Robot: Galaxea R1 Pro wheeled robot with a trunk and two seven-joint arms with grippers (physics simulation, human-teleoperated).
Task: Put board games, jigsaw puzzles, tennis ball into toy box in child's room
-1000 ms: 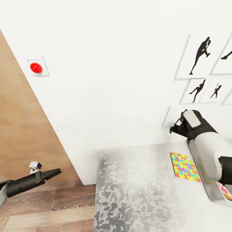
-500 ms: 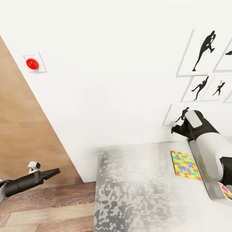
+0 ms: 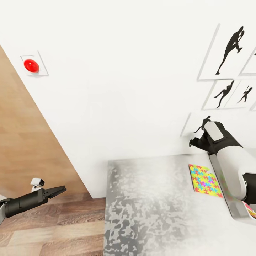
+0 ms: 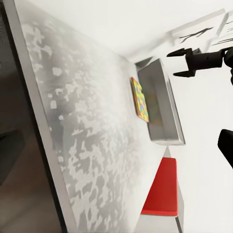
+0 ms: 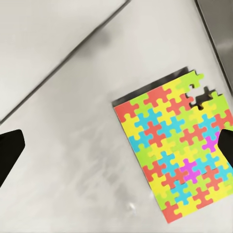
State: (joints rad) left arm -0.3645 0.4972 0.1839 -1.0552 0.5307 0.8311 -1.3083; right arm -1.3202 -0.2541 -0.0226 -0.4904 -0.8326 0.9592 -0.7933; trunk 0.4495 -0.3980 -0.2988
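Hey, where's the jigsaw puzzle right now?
In the head view, the jigsaw puzzle lies flat at the right of the table, just beside the toy box, under the raised right tool.

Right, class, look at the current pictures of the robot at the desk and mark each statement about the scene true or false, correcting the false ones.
1. The jigsaw puzzle lies flat on the table, beside the toy box. True.
2. The right gripper is shut on the jigsaw puzzle. False: its fingers are spread wide open, and the puzzle lies untouched on the table.
3. The left gripper hangs over the wood floor, off the table's edge. True.
4. The puzzle is complete. False: the right wrist view shows a gap at one corner.
5. A red button sits on the table. False: it is mounted on the white wall.
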